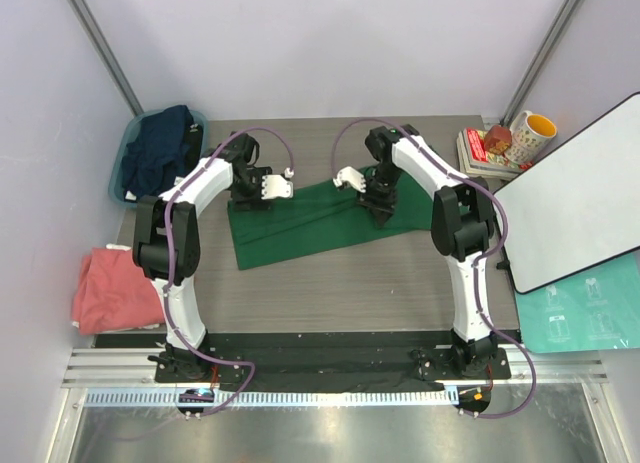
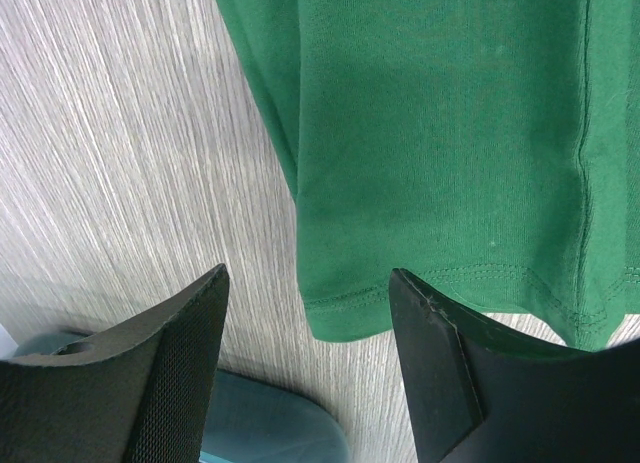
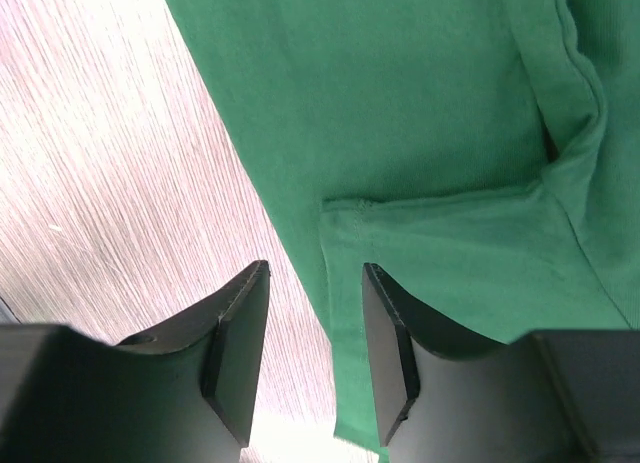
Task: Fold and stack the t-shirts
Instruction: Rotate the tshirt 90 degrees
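Note:
The dark green t-shirt (image 1: 310, 223) lies on the table folded into a long strip. My left gripper (image 1: 246, 199) hovers over its far left end. In the left wrist view it (image 2: 308, 303) is open, with the shirt's hemmed corner (image 2: 440, 163) between the fingers, not gripped. My right gripper (image 1: 381, 211) is over the strip's far right part. In the right wrist view it (image 3: 315, 313) is open astride the shirt's edge (image 3: 420, 133). The navy t-shirt (image 1: 160, 148) sits in the teal tub (image 1: 125, 163). The salmon-pink t-shirt (image 1: 110, 288) lies crumpled at the table's left edge.
The teal tub's rim (image 2: 270, 423) shows just beyond the left fingers. Books (image 1: 478, 153) and a mug (image 1: 530, 135) stand at the back right. A white board (image 1: 580, 193) leans at the right, with a teal sheet (image 1: 585, 318) below it.

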Motion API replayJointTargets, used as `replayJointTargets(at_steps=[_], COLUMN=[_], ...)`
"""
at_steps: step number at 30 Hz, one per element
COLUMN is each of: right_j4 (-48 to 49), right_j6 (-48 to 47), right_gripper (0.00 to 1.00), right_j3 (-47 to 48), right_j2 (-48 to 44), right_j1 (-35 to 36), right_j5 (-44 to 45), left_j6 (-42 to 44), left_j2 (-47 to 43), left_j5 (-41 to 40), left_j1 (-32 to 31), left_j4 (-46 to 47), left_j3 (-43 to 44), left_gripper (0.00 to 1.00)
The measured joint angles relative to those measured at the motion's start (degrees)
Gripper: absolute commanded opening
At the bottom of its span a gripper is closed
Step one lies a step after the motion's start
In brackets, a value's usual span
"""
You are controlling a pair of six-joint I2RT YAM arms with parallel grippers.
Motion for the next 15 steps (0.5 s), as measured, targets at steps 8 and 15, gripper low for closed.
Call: replayJointTargets(at_steps=[8, 15], right_j4=[0.9, 14.3], right_j6=[3.3, 10.1], right_gripper=[0.23, 0.09], right_j3=[0.7, -0.3], right_j2=[-1.2, -2.6], right_j1=[-2.0, -7.2], right_j5=[1.4, 7.0], left_j6=[0.0, 0.0], left_j2=[0.0, 0.0], left_j5=[0.3, 3.0], left_j1=[0.0, 0.0], left_j4=[-0.2, -5.0], left_j3=[0.0, 0.0], left_gripper=[0.66, 0.57])
